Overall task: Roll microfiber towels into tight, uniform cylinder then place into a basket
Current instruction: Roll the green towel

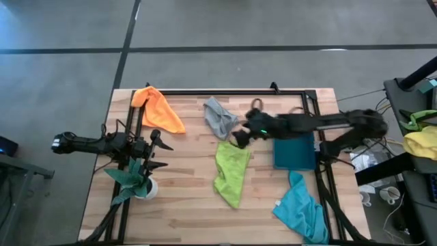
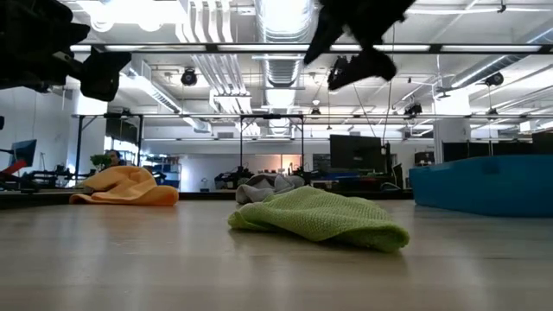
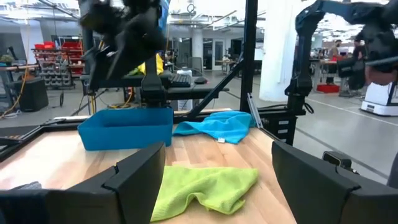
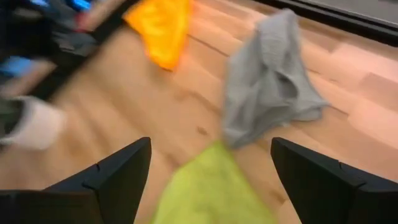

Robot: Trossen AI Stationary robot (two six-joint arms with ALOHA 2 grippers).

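Four towels lie loose and crumpled on the wooden table: orange [image 1: 158, 109] at the far left, grey [image 1: 220, 117] far centre, lime green [image 1: 232, 171] in the middle, and turquoise [image 1: 302, 208] at the near right. The teal-blue basket [image 1: 295, 152] stands at the right, partly under my right arm. My right gripper [image 1: 240, 139] hangs open in the air above the gap between the grey and lime green towels [image 4: 211, 146], holding nothing. At the table's left side my left gripper [image 3: 217, 149] stands open and level, pointing across the table at the lime green towel [image 3: 205, 186], apart from it.
A leafy plant in a white pot [image 1: 140, 181] stands near my left gripper at the near left. Black frame rails [image 1: 225, 92] run along the table's far and side edges. A yellow and green cloth heap [image 1: 422, 140] lies off the table to the right.
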